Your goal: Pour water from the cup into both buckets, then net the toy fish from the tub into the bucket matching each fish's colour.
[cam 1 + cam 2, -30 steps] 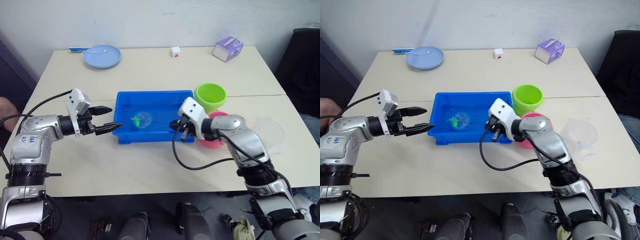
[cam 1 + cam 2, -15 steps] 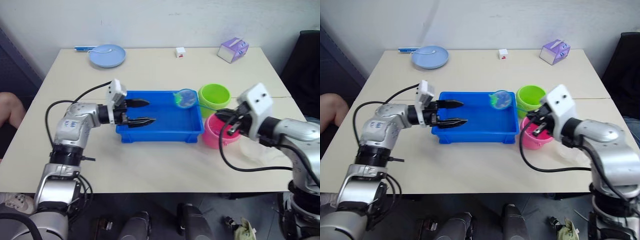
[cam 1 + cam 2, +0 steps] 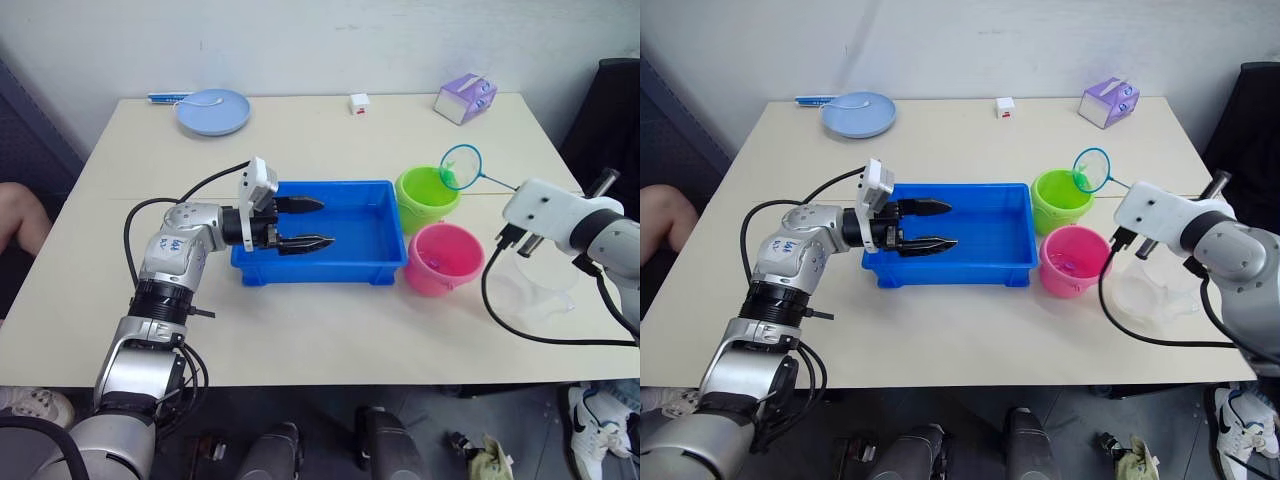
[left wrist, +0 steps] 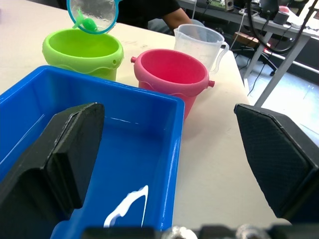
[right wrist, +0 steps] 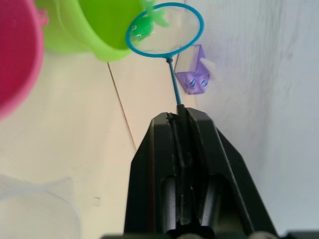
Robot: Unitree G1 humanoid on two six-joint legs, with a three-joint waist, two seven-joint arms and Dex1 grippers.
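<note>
The blue tub [image 3: 390, 232] sits mid-table holding shallow water. To its right stand the lime green bucket [image 3: 427, 195] and, nearer me, the pink bucket [image 3: 446, 260]. My right gripper [image 5: 180, 117] is shut on the thin handle of the net [image 3: 462, 166]. The net's blue hoop hangs in the air by the green bucket's far right rim. A green toy fish [image 5: 142, 27] lies in its mesh. My left gripper [image 3: 327, 222] is open with nothing between its fingers, reaching over the tub's left half. The clear cup [image 3: 535, 285] stands right of the pink bucket.
At the table's far left corner is a pale blue plate [image 3: 211, 110] with a spoon. A small white cube [image 3: 357, 103] and a purple box [image 3: 466, 98] sit along the far edge. A person's knee [image 3: 15, 215] shows beside the table's left side.
The net with the green fish has gone right from over the tub's far right corner to beside the green bucket. My right arm drew back to the right. My left gripper edged further over the tub.
</note>
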